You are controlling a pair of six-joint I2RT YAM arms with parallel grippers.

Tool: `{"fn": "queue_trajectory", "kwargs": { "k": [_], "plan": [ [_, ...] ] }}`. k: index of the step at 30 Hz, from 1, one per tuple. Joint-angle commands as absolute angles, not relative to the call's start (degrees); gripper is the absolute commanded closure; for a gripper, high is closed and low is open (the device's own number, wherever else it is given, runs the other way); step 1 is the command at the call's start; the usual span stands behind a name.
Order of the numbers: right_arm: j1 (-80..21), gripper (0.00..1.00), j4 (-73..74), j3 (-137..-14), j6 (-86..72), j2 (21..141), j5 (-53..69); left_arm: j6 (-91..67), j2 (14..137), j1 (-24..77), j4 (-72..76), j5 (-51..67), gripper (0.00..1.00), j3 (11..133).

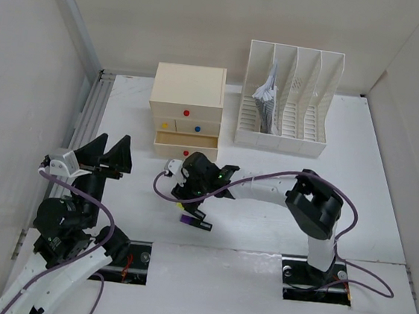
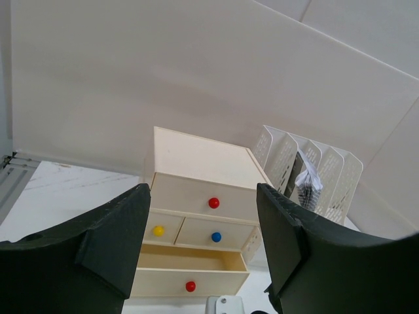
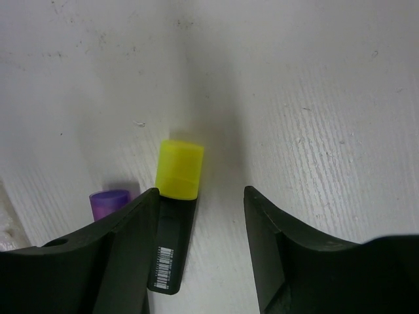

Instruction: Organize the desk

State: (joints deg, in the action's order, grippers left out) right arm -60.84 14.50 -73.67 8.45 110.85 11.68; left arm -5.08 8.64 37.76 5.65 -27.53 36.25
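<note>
On the white desk (image 1: 357,180) a black highlighter with a yellow cap (image 3: 178,171) lies between my right gripper's (image 3: 200,226) open fingers, against the left finger (image 3: 124,255). A purple-capped highlighter (image 3: 109,203) lies just outside that finger. In the top view the right gripper (image 1: 190,202) points down over both highlighters (image 1: 194,220), in front of the drawer box. My left gripper (image 1: 109,149) is open and empty, held above the desk's left side. It faces the drawer box in the left wrist view (image 2: 203,242).
The cream four-drawer box (image 1: 187,95) stands at the back, its bottom drawer (image 2: 196,261) pulled open and empty. A white slotted file rack (image 1: 298,99) to its right holds crumpled paper (image 1: 267,95). White walls surround the desk.
</note>
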Motion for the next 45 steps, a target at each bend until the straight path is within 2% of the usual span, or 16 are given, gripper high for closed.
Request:
{"fn": "queue_trajectory", "kwargs": {
  "k": [1,14,19,21,24,25,29,38,45],
  "plan": [
    [-61.5,0.4,12.5,-74.1,7.2,110.5,11.2,-4.2,7.9,37.6,7.6,-27.7,0.37,36.5],
    [-65.4,0.36,12.0,-71.8,6.1,108.9,7.6,-4.2,7.9,37.6,7.6,-28.7,0.37,36.5],
    [-65.4,0.42,12.0,-71.2,4.1,111.4,2.2,-4.2,7.4,37.6,7.6,-28.7,0.37,35.9],
    [-65.4,0.46,12.0,-71.2,4.1,112.1,-0.3,-4.2,7.4,37.6,7.6,-28.7,0.37,35.9],
    [-65.4,0.66,12.0,-71.2,4.1,112.6,-3.0,-4.2,7.4,37.6,7.6,-28.7,0.37,35.9],
    [-65.4,0.8,12.0,-71.7,4.1,112.6,-3.0,-4.2,7.4,37.6,7.6,-28.7,0.37,35.9],
    [-65.4,0.98,12.0,-73.3,6.3,112.6,-4.9,-4.2,6.9,37.6,7.6,-28.7,0.37,35.9],
    [-65.4,1.0,12.5,-82.0,17.4,107.6,-11.2,-4.2,6.9,37.6,7.6,-28.7,0.37,35.9],
    [-59.8,1.0,12.5,-91.9,23.1,107.1,-13.6,-4.2,6.9,37.6,7.6,-28.7,0.37,35.9]
  ]
}}
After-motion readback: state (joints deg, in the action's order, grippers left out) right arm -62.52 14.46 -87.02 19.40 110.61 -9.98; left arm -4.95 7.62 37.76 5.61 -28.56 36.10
